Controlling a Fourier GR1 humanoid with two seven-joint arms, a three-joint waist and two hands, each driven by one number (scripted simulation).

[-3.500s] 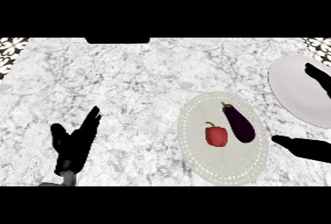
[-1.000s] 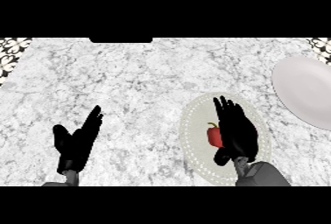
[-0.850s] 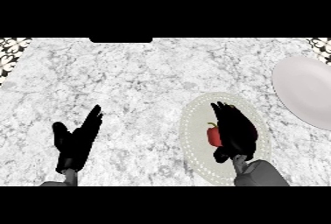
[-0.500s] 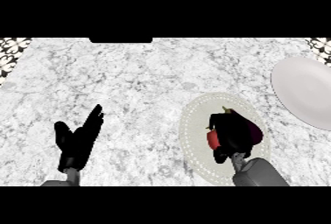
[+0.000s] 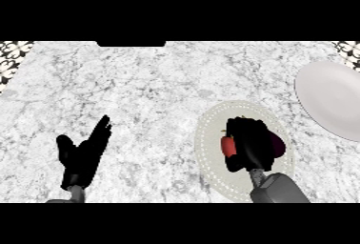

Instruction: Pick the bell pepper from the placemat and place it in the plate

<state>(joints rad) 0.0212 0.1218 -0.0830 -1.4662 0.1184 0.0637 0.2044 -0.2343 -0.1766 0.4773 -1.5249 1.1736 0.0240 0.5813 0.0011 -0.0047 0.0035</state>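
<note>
A red bell pepper (image 5: 228, 146) sits on a pale round placemat (image 5: 211, 143) at the lower right of the counter. My right hand (image 5: 247, 143) lies over it with fingers curled around it, so only the pepper's left side shows. A dark purple eggplant (image 5: 278, 144) peeks out on the mat just right of that hand. The white plate (image 5: 330, 105) lies at the right edge, apart from the mat. My left hand (image 5: 83, 155) rests open at the lower left, fingers up.
The grey marbled counter (image 5: 141, 86) spreads across the view. Patterned dark tiles show at the far top left corner (image 5: 14, 52) and the top right corner (image 5: 348, 47). A dark recess (image 5: 131, 43) sits at the top edge.
My right hand, flat over the mat a second ago, has curled its fingers round the bell pepper. The left hand has stayed still.
</note>
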